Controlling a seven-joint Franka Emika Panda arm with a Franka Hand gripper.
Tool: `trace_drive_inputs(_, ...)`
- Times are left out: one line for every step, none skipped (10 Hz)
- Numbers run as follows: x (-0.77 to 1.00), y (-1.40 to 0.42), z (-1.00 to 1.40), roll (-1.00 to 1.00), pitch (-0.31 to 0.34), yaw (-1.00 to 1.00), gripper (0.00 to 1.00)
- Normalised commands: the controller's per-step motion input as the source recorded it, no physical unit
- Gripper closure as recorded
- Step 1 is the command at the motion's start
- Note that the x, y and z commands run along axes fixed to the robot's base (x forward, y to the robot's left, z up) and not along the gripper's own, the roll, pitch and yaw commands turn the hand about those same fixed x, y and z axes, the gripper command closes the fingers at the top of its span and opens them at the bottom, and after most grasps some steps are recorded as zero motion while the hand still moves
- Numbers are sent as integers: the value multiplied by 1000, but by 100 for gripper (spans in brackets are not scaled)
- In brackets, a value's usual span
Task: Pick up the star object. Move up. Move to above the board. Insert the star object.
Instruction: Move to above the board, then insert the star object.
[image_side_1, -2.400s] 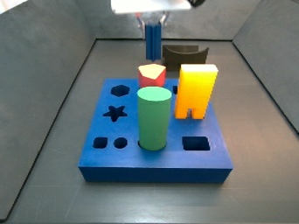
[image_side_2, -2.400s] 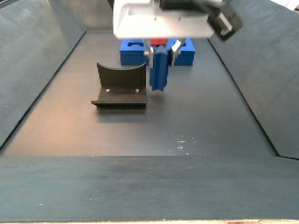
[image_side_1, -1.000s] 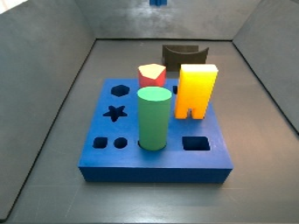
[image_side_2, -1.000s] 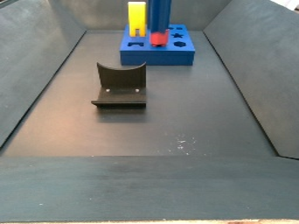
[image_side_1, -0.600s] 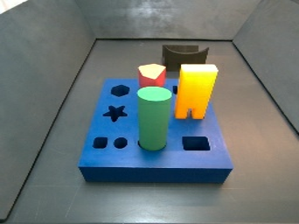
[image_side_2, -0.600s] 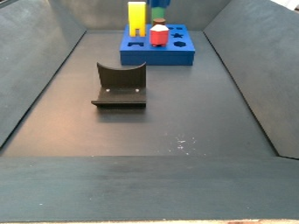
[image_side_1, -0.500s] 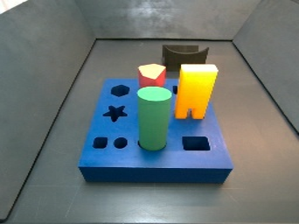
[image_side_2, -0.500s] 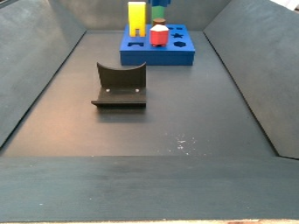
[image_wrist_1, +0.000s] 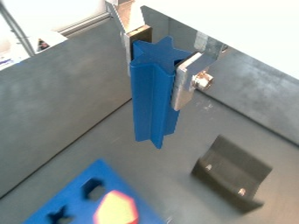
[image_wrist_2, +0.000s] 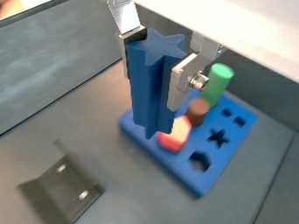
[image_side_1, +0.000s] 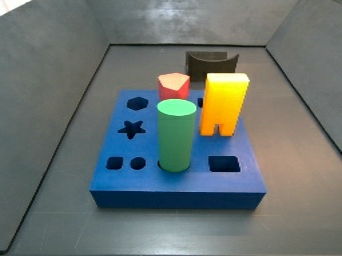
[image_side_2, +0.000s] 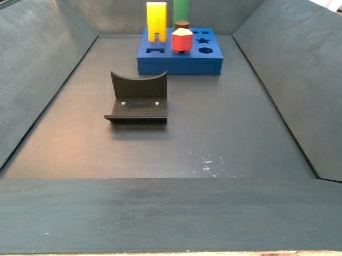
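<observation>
My gripper (image_wrist_1: 155, 66) is shut on the star object (image_wrist_1: 152, 96), a tall dark blue star-section prism held upright high above the floor; both also show in a wrist view, the gripper (image_wrist_2: 155, 61) and the star (image_wrist_2: 149, 87). Gripper and star are out of frame in both side views. The board (image_side_1: 120, 180) is a flat royal-blue block with an open star hole (image_side_1: 131, 128); it also shows in a side view (image_side_2: 201, 62) and in both wrist views (image_wrist_1: 73, 197) (image_wrist_2: 216, 171).
A green cylinder (image_side_1: 177, 135), a red pentagon block (image_side_1: 173, 85) and a yellow block (image_side_1: 225, 103) stand in the board. The dark fixture (image_side_2: 136, 98) (image_side_1: 211, 63) stands on the floor beyond the board. Grey walls enclose the floor.
The gripper with the star rose from beside the fixture and left both side views; in the last half second nothing visibly changed there.
</observation>
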Motion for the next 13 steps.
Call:
trace_drive_inputs(-65, -1000, 150, -8, 65, 1, 100)
trace_drive_inputs(-61, -1000, 160, 1, 73, 0, 100)
trace_drive_inputs(-55, -1000, 166, -2, 81, -3, 100)
trace_drive_inputs(-29, -1000, 172, -4, 99, 9, 100)
trace_drive_inputs(7, -746, 133, 13, 114, 10, 100)
trace_drive_inputs(42, -458, 89, 20, 126, 4, 100)
trace_drive_inputs(63, -225, 50, 20, 130, 10, 100)
trace_drive_inputs(0, 0, 0, 11, 0, 0, 100)
trace_drive_inputs(0, 0, -63, 31, 0, 0, 100)
trace_drive_inputs(-46, 0, -157, 0, 0, 0, 100)
trace_drive_inputs(-180, -106, -357, 0, -70, 14, 100)
trace_drive_inputs(-249, -71, -609, -27, -147, 14, 100)
trace_drive_inputs(-231, -94, -714, -87, -171, 9, 100)
